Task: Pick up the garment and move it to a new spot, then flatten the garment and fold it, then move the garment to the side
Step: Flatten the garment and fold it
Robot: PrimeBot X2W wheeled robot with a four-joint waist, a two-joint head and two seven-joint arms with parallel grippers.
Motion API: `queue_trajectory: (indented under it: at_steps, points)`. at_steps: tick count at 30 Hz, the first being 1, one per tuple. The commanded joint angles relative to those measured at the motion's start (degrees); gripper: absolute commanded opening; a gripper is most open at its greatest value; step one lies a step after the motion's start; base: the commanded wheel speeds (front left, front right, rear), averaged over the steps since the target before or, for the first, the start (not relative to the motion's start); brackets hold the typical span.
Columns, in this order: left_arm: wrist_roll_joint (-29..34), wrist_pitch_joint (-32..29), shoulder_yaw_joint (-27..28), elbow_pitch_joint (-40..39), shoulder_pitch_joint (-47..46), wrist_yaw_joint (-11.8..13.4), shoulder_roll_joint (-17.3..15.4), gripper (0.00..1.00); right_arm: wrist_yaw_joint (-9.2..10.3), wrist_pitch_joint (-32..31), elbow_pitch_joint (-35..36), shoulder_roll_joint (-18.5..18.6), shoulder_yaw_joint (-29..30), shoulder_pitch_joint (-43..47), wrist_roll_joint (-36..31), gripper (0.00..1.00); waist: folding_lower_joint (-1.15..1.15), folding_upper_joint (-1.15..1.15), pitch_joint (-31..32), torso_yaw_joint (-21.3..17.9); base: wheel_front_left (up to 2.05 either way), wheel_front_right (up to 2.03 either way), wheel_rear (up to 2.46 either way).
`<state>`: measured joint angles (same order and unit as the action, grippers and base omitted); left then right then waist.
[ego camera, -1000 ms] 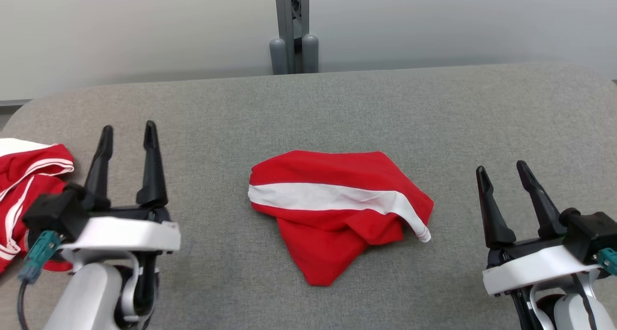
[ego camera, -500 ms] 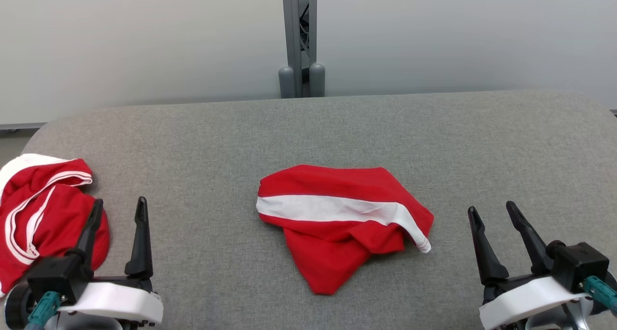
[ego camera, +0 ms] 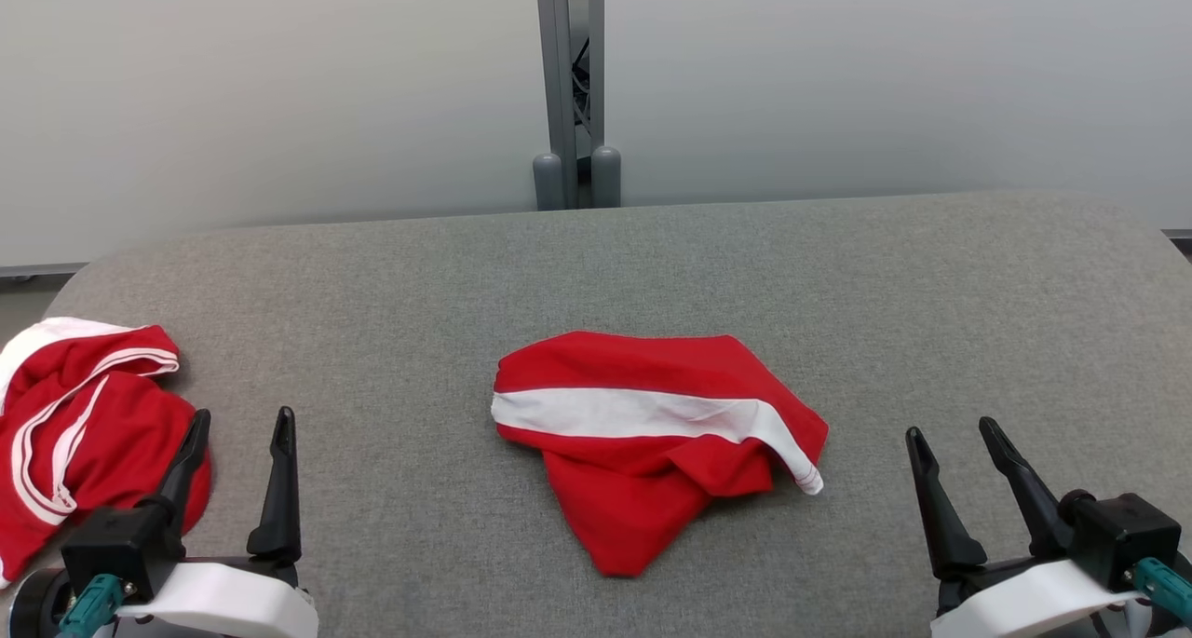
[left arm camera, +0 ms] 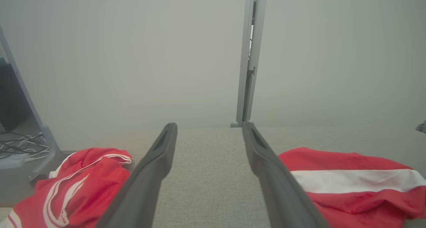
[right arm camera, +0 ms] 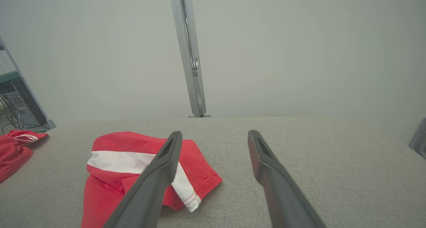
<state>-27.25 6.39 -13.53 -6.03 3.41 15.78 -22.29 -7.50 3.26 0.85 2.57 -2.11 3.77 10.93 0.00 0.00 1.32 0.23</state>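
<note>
While left hand (ego camera: 242,414) and right hand (ego camera: 949,427) hover spread, empty, head view puts garment (ego camera: 652,433) centred on worktop (ego camera: 931,293), long axis crosswise, right hand nearer. Left wrist: garment lies rightward. Right wrist: leftward, close.

Centre: jersey (ego camera: 652,452), bright red, crossed by one broad white band; the band's drooping end carries thin red lines, perhaps striped trim, too fine to tell. Left edge: bundle of cloth (ego camera: 84,433), the same red, edged with white and lined with narrow white stripes; the left wrist view adds a curved white mark on its front. Table (ego camera: 652,265): mid-grey woven cover, evenly flecked and otherwise plain. Wall (ego camera: 279,88): uniform pale grey-white. Post (ego camera: 568,61): plain grey metal. Left gripper (ego camera: 242,414) and right gripper (ego camera: 950,428): black fingers (ego camera: 277,498) on a white shell, each with a black block and a teal plug (ego camera: 88,603) on its outer side
</note>
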Motion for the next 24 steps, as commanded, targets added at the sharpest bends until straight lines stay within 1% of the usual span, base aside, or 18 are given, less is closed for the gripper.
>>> queue_trajectory:
  at_steps: [1,9,12,14,19,24]
  points:
    - [0.1,-0.1,0.1,-0.1,0.4,0.2,-0.4,1.00,0.02,-0.2,0.3,0.3,0.1,0.1,0.3,1.00,0.00,0.00,-0.1,-0.1,0.00,0.00,0.00]
    - [-0.4,-0.8,-0.9,0.8,-1.2,-0.9,-0.4,1.00,0.02,-0.6,0.8,0.3,0.0,-0.7,-0.2,1.00,0.00,0.00,-0.6,0.0,0.00,0.00,0.00]
    - [-1.1,-2.8,-2.3,1.5,-1.9,-1.8,-0.1,1.00,0.02,-0.9,0.8,0.3,-0.3,-1.0,0.1,1.00,0.00,0.00,-0.9,0.0,0.00,0.00,0.00]
    - [-2.0,-5.0,-3.6,2.2,-2.6,-3.2,0.0,1.00,0.02,-1.5,0.4,0.3,-0.7,-1.1,0.5,1.00,0.00,0.00,-1.1,-0.1,0.00,0.00,0.00]
    - [-5.6,-12.3,-7.3,4.5,-5.9,-7.4,0.6,1.00,0.02,-4.4,-1.0,0.3,-2.4,-1.1,1.8,1.00,0.00,0.00,-3.3,-0.8,0.00,0.00,0.00]
    - [-8.0,-16.0,-9.5,8.3,-10.5,-11.1,1.8,1.00,0.02,-7.3,-3.4,0.3,-4.7,-2.1,2.8,1.00,0.00,0.00,-6.2,-1.8,0.00,0.00,0.00]
